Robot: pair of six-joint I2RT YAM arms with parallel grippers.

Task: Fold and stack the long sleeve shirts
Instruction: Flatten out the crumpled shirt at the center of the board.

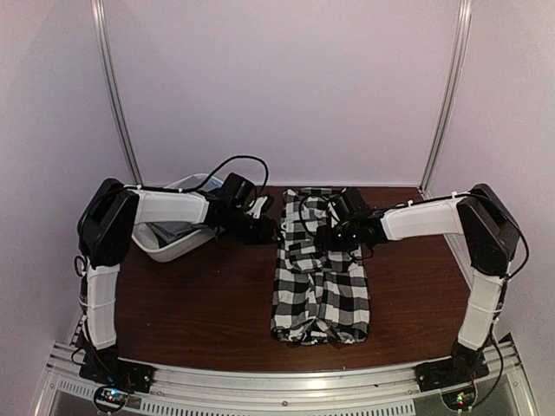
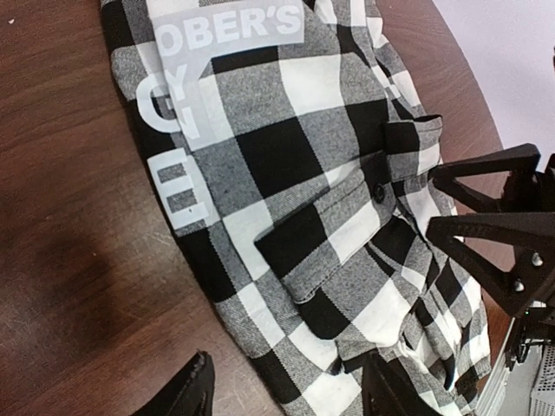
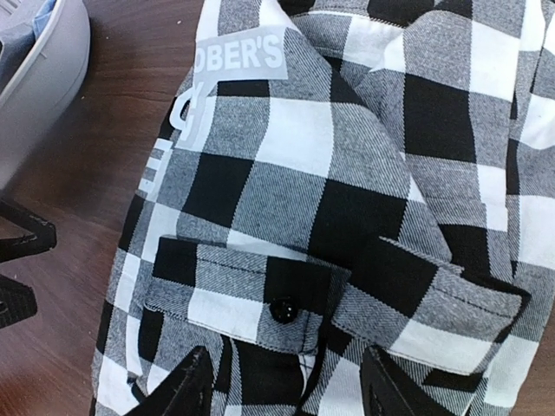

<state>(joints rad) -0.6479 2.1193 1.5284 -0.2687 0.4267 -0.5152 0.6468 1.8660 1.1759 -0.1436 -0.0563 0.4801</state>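
**Top view.** The checked shirt [image 1: 321, 286] lies on the brown desk [image 1: 199, 303] as a long narrow strip. Its far part is beneath the right end effector [image 1: 323, 236], and its near end lies well back toward the arm bases. The left end effector [image 1: 267, 229] sits just beside the strip's far left edge; contact with the cloth cannot be told here. The two end effectors face each other across the strip. A white tub [image 1: 169, 247] stands behind the left end effector, under that arm, with grey cloth [image 1: 172, 230] inside.

**Left wrist view.** The left end effector [image 2: 290, 377] has its fingers [image 2: 195, 390] spread apart, clamping nothing. One finger is over bare desk [image 2: 69, 217] and the other over the shirt [image 2: 286, 173], whose edge runs between them. Ahead lie a pocket flap [image 2: 347, 217] and grey lettering [image 2: 230, 26] ending "OBER'S". The right end effector [image 2: 429, 201] appears ahead to the right, jaws apart, over the cloth.

**Right wrist view.** The right end effector [image 3: 286, 373] has its fingers [image 3: 191, 386] apart, gripping nothing, both over the shirt [image 3: 364, 173]. Just ahead is a black button [image 3: 282, 310] on the pocket flap [image 3: 251, 299]. The lettering [image 3: 243, 56] lies farther ahead to the left. The tub [image 3: 52, 78] stands far ahead-left on the desk [image 3: 113, 173], holding the grey cloth [image 3: 17, 35]. The left end effector [image 3: 39, 264] shows at the left edge, over bare desk
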